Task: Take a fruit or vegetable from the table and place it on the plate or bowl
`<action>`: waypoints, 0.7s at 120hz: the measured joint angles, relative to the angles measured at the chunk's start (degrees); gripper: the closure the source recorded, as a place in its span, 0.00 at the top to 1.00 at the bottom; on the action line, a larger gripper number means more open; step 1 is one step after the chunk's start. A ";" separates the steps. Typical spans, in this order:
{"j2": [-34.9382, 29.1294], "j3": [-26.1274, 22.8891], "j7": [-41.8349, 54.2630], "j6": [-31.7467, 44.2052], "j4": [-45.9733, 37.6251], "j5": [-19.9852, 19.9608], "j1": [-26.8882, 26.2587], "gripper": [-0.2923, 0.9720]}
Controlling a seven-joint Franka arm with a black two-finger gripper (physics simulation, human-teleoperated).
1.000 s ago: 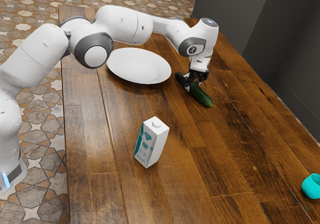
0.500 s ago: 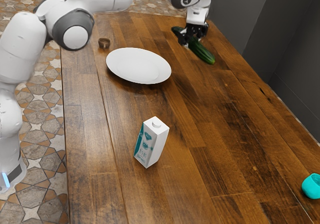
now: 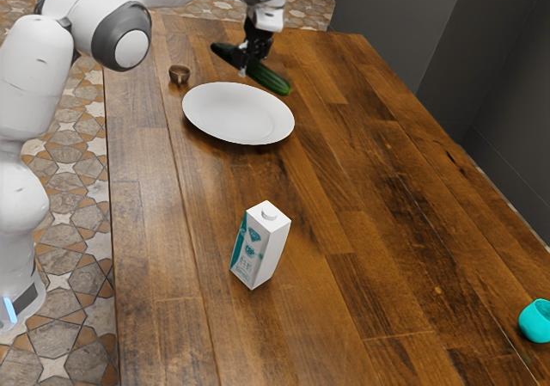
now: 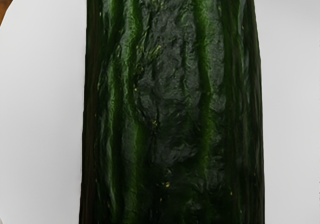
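1. End effector (image 3: 247,62): black, two-fingered, in the upper middle of the exterior view; the fingers are clamped on the cucumber from two sides, near its middle.
2. Cucumber (image 3: 271,79): long, cylindrical and dark green, held tilted, its lower end toward the exterior view's right. It is held in the air above the plate. In the wrist view the cucumber (image 4: 170,109) has a wrinkled, glossy skin with lighter green lengthwise stripes and small yellow flecks.
3. Plate (image 3: 238,113): round, shallow, plain white and smooth, lying flat on the bench in the upper middle of the frame. In the wrist view the plate (image 4: 40,109) appears as white surface on both sides of the cucumber.
4. Carton (image 3: 259,245): upright, gable-topped, white with a teal printed panel and a round white cap, at the centre of the frame; its lettering is too small to read.
5. Small cup (image 3: 179,74): brown and round, just beyond the plate toward the upper left.
6. Teal object (image 3: 536,320): rounded, at the right edge, lower in the frame, cut off by the border.
7. Bench (image 3: 369,231): dark brown wooden planks with visible grain and a slight sheen.
8. Floor (image 3: 69,231): patterned tiles in beige and brown, along the left of the frame.
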 joint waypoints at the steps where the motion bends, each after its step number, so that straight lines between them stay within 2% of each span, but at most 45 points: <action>1: -0.49 -0.01 0.01 0.21 -0.84 -0.01 0.07 0.39; 17: -3.78 -0.29 0.14 2.85 -7.15 -0.11 0.32 0.38; 53: -5.32 -0.49 0.30 5.20 -10.72 -0.62 -1.02 0.39; 68: -5.05 -0.44 0.30 5.11 -10.72 -0.63 -1.68 0.60; 84: -4.53 -0.37 0.30 5.10 -10.13 -0.70 -1.45 0.70</action>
